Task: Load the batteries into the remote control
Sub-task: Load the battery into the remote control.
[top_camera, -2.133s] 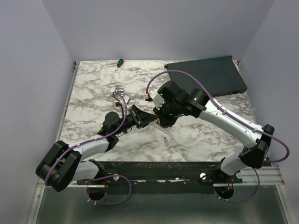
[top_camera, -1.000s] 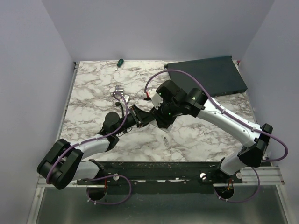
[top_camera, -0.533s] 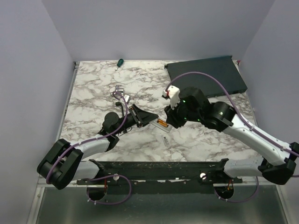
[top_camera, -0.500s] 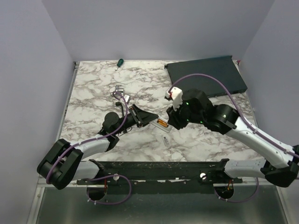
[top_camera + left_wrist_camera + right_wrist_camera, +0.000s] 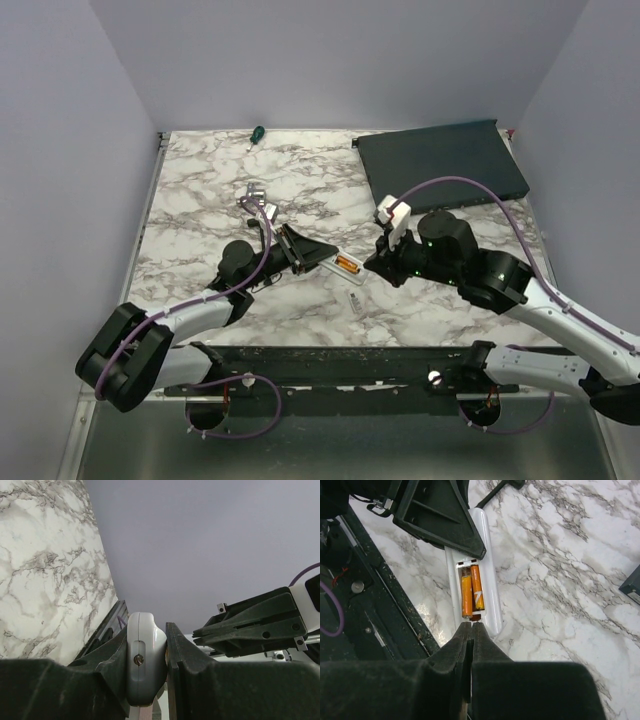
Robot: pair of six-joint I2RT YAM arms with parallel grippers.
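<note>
The white remote control (image 5: 338, 262) lies back-up over the table, its near end clamped in my left gripper (image 5: 312, 254). In the left wrist view the remote (image 5: 144, 657) shows end-on between the fingers of the left gripper (image 5: 146, 639). Two orange batteries (image 5: 466, 592) (image 5: 477, 586) lie side by side in its open compartment (image 5: 472, 587); they show as an orange patch in the top view (image 5: 347, 265). My right gripper (image 5: 471, 625) is shut and empty, its tips just off the compartment's end. In the top view it (image 5: 374, 262) sits right of the remote.
A small white cover piece (image 5: 355, 300) lies on the marble near the front edge. A silver bracket (image 5: 252, 192) lies behind the left arm. A green-handled screwdriver (image 5: 256, 132) is at the back edge. A large dark flat box (image 5: 440, 160) fills the back right.
My right arm has drawn back to the right, off the remote, uncovering the two batteries in the compartment. The left gripper and the remote have stayed put.
</note>
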